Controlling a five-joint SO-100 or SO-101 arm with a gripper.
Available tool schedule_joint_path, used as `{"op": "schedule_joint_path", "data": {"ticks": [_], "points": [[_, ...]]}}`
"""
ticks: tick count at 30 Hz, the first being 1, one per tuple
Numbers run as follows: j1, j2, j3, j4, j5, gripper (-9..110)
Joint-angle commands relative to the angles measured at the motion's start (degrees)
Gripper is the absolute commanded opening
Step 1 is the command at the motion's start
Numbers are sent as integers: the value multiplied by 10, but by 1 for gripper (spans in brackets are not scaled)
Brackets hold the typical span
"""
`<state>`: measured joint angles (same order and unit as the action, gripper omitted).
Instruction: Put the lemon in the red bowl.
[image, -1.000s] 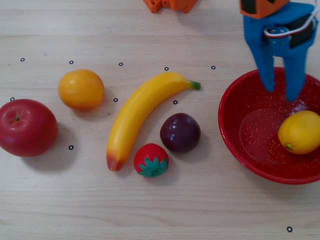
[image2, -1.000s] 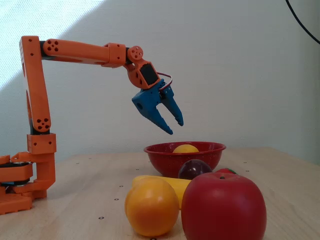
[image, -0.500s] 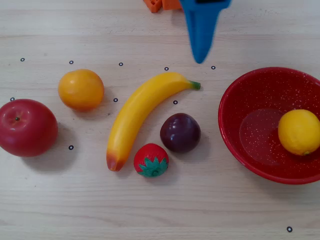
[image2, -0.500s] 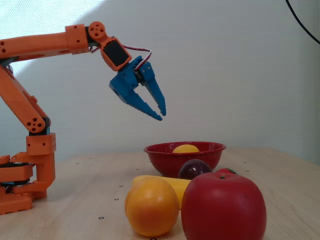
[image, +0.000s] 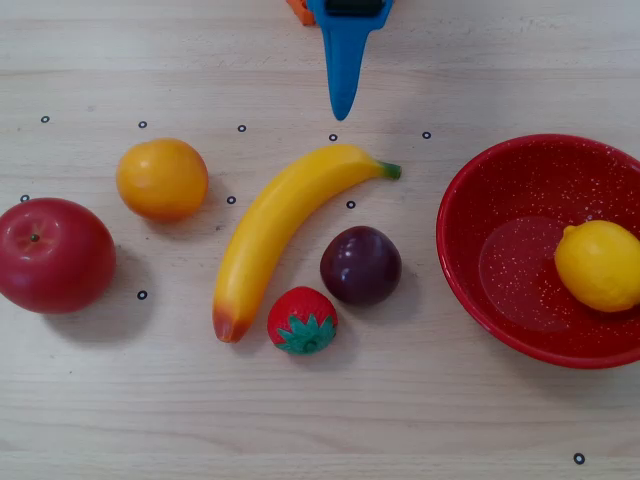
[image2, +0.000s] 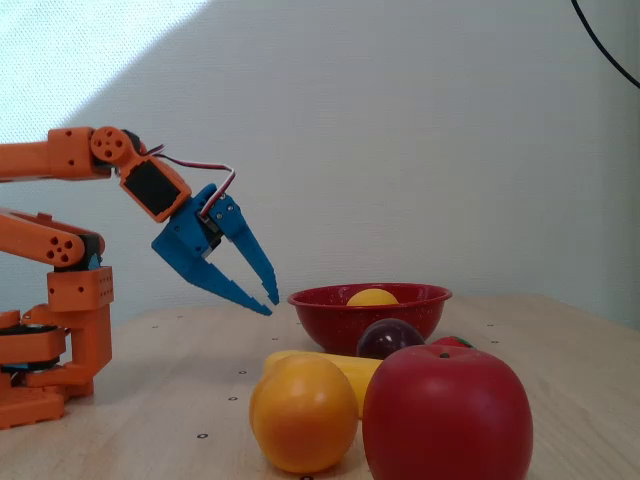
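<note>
The blue two-finger jaws of the orange arm are held nearly closed and empty above the pale wooden counter. The small bright yellow oval lemon is seen lying inside the large glossy red speckled bowl, off to the right of the jaws in the overhead view. A long yellow banana is laid just below the jaw tips in the overhead view.
</note>
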<state>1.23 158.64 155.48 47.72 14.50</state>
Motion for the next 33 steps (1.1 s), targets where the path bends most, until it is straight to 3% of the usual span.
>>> {"op": "schedule_joint_path", "data": {"ticks": [1,12,33], "points": [[10,55,15,-39,11,0],[20,225,232,-170,-7,0],[30,265,232,21,-139,0]]}}
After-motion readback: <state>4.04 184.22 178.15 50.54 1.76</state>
